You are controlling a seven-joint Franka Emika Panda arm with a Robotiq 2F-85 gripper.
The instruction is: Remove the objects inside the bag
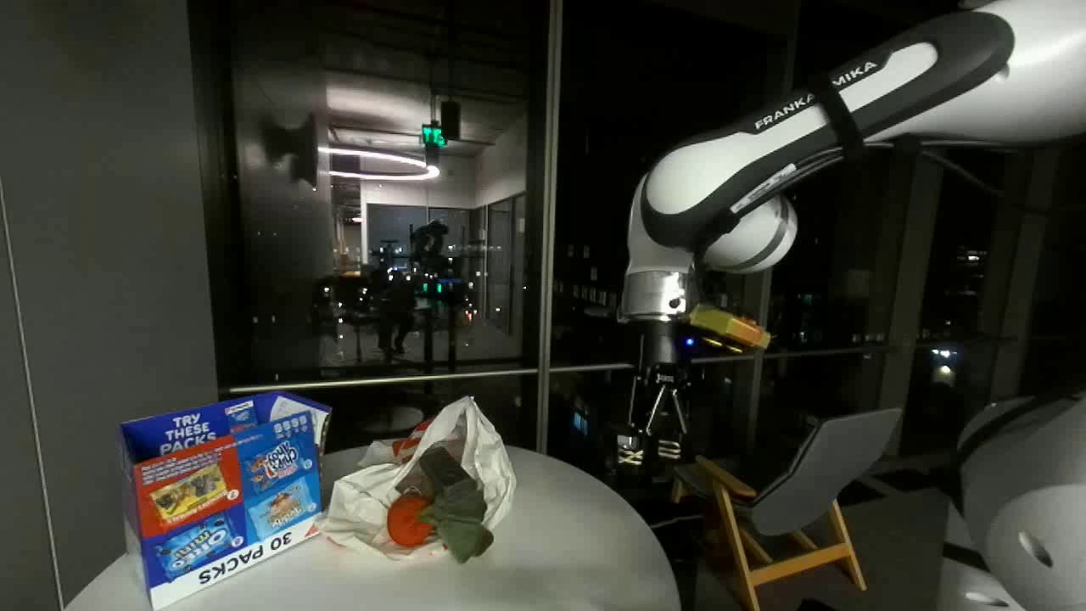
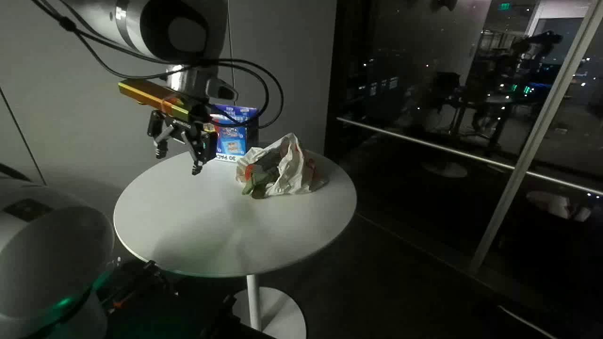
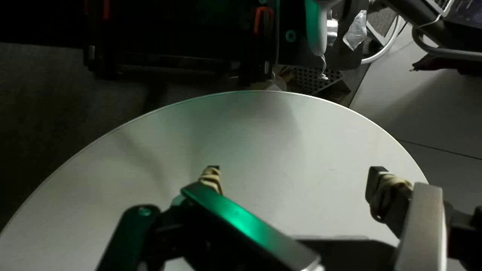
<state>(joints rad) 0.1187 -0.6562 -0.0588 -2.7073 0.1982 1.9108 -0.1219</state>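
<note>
At the left in an exterior view, we count one printed snack carton (image 1: 225,496), open at the top and standing on one round white bench (image 1: 585,543); its floor is hidden from us behind the front wall. Just beside it lies one crumpled white bag (image 1: 352,509), its mouth toward the camera. In that mouth we count one round red-orange thing (image 1: 410,520), one dark block-like thing (image 1: 445,471) above it, and one green leafy-looking thing (image 1: 465,526) that hangs out past the bag's edge; in this dim light, the dark and green shapes could be a single item. Farther right, well apart from the bag, we find one arm (image 1: 713,174) with one gripper (image 1: 649,451). Its two fingers (image 3: 211,181) stand wide apart, and in the wrist view we see the bench top between them. One yellow-and-orange device (image 1: 730,328) sits on the arm's wrist. Right of these we see one chair (image 1: 823,462) with a grey back and a wooden frame.
</note>
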